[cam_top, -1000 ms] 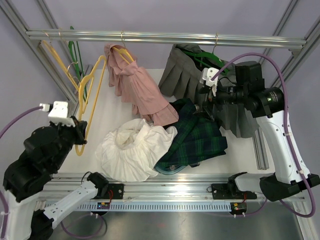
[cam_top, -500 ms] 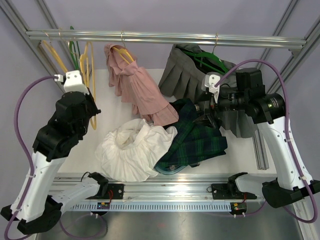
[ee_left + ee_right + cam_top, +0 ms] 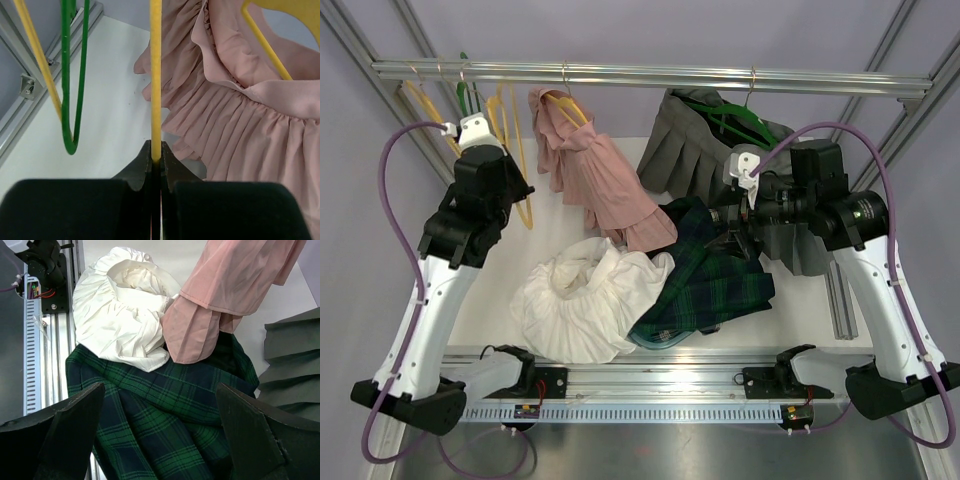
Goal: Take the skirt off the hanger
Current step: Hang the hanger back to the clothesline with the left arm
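Note:
A pink skirt (image 3: 595,180) hangs on a yellow hanger (image 3: 568,105) from the rail. To its right a grey pleated skirt (image 3: 685,150) hangs on a green hanger (image 3: 740,120). My left gripper (image 3: 513,185) is shut on the bar of an empty yellow hanger (image 3: 156,75), held up near the rail at the back left; its jaws (image 3: 156,156) pinch the bar, with the pink skirt (image 3: 240,115) just to the right. My right gripper (image 3: 725,225) stands wide open (image 3: 160,390) above a green plaid skirt (image 3: 170,420) that lies on the table.
A white skirt (image 3: 580,300) lies crumpled beside the plaid skirt (image 3: 715,275). Another yellow hanger (image 3: 420,105) and a green hanger (image 3: 468,95) hang at the rail's left end. The metal rail (image 3: 650,73) spans the back; frame posts slope at both sides.
My left arm has swung up and back from the near left, carrying the empty yellow hanger to the rail's left end. The right arm has hardly moved.

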Action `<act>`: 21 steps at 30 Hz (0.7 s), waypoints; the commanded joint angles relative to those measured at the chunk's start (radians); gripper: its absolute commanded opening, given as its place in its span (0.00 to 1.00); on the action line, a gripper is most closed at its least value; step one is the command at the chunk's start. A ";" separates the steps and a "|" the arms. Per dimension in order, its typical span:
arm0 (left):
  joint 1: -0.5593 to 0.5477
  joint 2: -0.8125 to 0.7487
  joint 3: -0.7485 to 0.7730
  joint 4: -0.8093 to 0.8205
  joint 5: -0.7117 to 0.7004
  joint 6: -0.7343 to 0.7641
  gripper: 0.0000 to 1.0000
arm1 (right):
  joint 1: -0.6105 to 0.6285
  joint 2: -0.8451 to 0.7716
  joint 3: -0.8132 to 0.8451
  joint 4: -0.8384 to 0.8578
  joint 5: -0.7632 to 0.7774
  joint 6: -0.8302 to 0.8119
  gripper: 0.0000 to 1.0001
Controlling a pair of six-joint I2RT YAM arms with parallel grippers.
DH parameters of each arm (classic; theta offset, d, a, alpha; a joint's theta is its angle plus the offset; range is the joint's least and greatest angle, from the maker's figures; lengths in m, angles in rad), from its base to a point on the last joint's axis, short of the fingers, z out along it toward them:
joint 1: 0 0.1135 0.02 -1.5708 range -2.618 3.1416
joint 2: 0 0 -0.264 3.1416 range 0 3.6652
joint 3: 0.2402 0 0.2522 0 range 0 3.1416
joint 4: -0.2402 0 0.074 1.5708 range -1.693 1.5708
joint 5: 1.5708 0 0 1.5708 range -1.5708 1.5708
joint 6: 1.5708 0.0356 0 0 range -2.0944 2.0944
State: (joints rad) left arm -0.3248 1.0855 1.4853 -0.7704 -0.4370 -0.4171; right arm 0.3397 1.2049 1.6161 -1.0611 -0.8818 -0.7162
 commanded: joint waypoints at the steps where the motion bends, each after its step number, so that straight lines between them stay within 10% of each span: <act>1: 0.020 0.051 0.053 0.102 0.009 -0.041 0.00 | -0.004 -0.027 -0.015 0.038 -0.031 0.015 1.00; 21: 0.062 0.111 -0.057 0.149 0.009 0.018 0.04 | -0.004 -0.027 -0.030 0.033 -0.051 0.021 0.99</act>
State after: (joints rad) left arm -0.2726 1.2221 1.4616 -0.6731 -0.4400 -0.4171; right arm 0.3397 1.1900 1.5814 -1.0584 -0.8951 -0.7090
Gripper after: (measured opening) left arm 0.040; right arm 0.993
